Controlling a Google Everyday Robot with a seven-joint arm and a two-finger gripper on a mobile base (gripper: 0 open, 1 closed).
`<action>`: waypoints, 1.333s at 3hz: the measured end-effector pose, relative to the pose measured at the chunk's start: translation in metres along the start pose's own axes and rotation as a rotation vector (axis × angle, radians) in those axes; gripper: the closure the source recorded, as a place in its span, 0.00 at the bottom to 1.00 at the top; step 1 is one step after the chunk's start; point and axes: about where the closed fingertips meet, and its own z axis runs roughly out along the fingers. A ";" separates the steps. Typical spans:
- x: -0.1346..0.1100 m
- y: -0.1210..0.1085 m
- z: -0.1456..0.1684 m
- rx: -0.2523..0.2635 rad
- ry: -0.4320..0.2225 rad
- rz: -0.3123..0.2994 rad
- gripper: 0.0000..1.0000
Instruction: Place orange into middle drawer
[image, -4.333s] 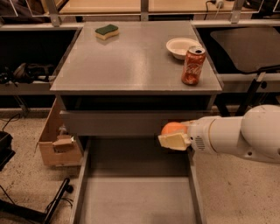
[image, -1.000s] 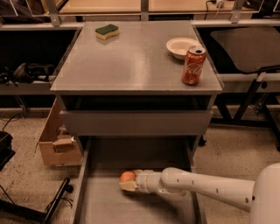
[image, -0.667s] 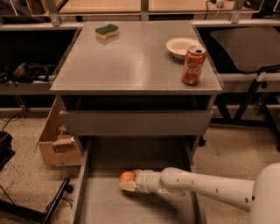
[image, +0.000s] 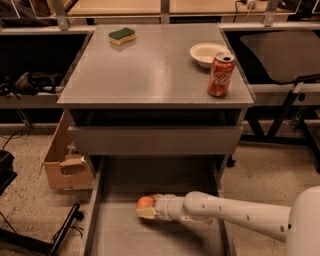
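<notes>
Lowered over the last four seconds from beside the closed drawer front (image: 155, 140) under the table (image: 150, 65) into the open drawer (image: 150, 235); unmoved over the last second. Gripper (image: 146, 206): inside the pulled-out drawer, below the table's front edge, left of centre. Fingers: opening around the orange (image: 145, 202), at or just above the drawer floor. On the table: soda can (image: 221, 75) front right, bowl (image: 207, 52) behind it, sponge (image: 122, 35) back left.
</notes>
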 end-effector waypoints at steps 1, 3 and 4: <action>0.000 0.000 0.000 0.000 0.000 0.000 0.05; 0.000 0.000 0.000 0.000 0.000 0.000 0.00; -0.002 0.003 -0.007 -0.015 -0.005 0.009 0.00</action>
